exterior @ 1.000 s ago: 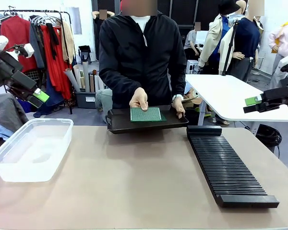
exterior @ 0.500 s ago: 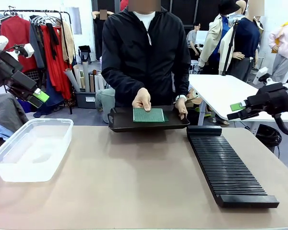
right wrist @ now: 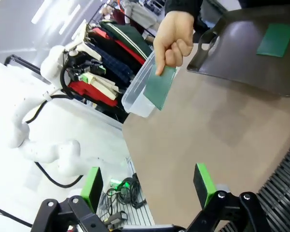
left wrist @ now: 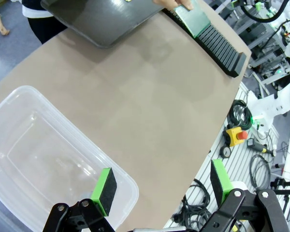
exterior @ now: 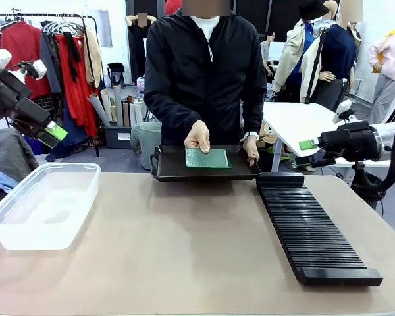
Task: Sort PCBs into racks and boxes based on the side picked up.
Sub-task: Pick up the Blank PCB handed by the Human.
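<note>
Left gripper (exterior: 52,135): released, pads spread wide with nothing between them; raised beyond the table's (exterior: 184,243) left edge, above the box.
Right gripper (exterior: 307,146): released and empty; held off the far right corner, fingers aimed toward the tray.
Box (exterior: 33,234): clear tub at the left edge.
Rack (exterior: 313,227): black and slotted, along the right edge.
Tray (exterior: 168,164): dark, held by a person at the middle of the far edge.
First PCB (exterior: 207,158): flat on the tray.
Second PCB (right wrist: 160,87): hanging from the person's hand (right wrist: 174,41) in front of the tray's middle.
</note>
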`<move>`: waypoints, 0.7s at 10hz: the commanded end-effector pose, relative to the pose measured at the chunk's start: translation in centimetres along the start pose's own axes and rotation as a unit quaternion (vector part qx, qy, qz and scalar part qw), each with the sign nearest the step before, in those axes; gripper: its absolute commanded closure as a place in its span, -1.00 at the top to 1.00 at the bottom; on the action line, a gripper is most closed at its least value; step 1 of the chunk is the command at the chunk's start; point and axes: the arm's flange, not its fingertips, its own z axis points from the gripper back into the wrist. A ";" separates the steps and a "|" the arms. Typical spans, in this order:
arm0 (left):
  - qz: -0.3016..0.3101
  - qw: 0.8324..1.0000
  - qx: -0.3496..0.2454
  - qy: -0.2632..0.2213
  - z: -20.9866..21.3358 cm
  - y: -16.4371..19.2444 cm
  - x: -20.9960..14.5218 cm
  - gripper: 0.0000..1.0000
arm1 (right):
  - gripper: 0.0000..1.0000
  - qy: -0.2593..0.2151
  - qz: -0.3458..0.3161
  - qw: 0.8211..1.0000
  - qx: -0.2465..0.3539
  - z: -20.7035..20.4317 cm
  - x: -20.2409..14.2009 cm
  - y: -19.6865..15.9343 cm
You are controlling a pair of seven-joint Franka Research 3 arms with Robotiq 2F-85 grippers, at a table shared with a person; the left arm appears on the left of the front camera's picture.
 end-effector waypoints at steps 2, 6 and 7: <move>-0.002 1.000 -0.002 -0.002 0.1 -0.1 0.0 1.00 | 1.00 -0.010 -0.033 0.999 0.029 -1.4 1.9 -3.0; -0.002 1.000 -0.002 -0.002 0.1 -0.1 0.0 1.00 | 1.00 0.002 -0.061 0.996 0.070 -5.2 3.4 -6.4; -0.002 1.000 -0.002 -0.002 0.1 -0.1 0.0 1.00 | 1.00 0.001 -0.065 0.995 0.079 -6.0 3.9 -7.0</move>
